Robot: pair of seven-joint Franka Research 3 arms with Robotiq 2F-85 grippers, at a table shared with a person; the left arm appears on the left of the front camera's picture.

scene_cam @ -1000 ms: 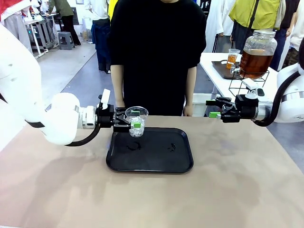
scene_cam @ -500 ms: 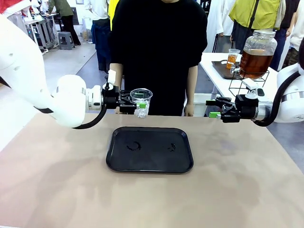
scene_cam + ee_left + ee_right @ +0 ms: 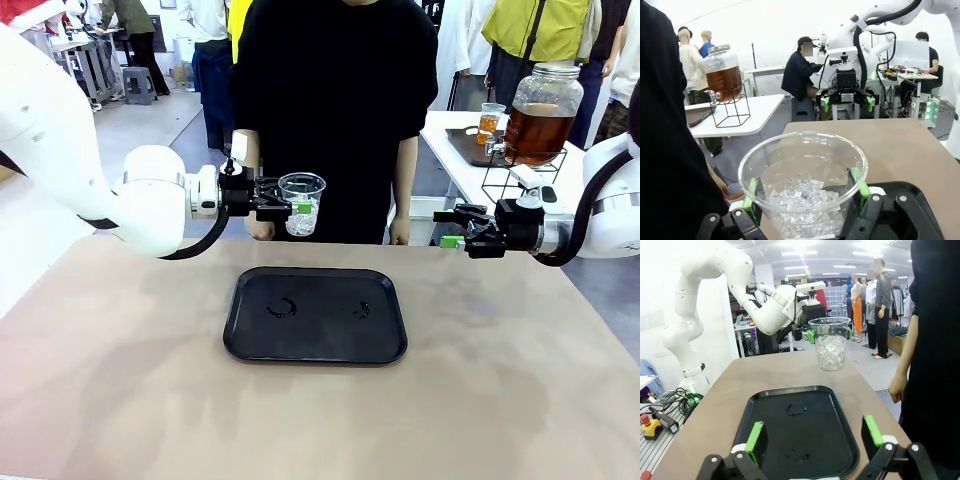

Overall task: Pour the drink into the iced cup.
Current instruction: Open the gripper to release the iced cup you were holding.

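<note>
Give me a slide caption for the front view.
Left end effector holds an iced cup aloft before the person; right end effector open.

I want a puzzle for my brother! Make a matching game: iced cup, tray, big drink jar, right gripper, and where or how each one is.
1 iced cup
2 tray
3 drink jar
4 right gripper

A open, holding nothing
B holds the amber drink
C held up by the left gripper
D flat on the brown table

Pairs: 1-C, 2-D, 3-B, 4-A
</note>
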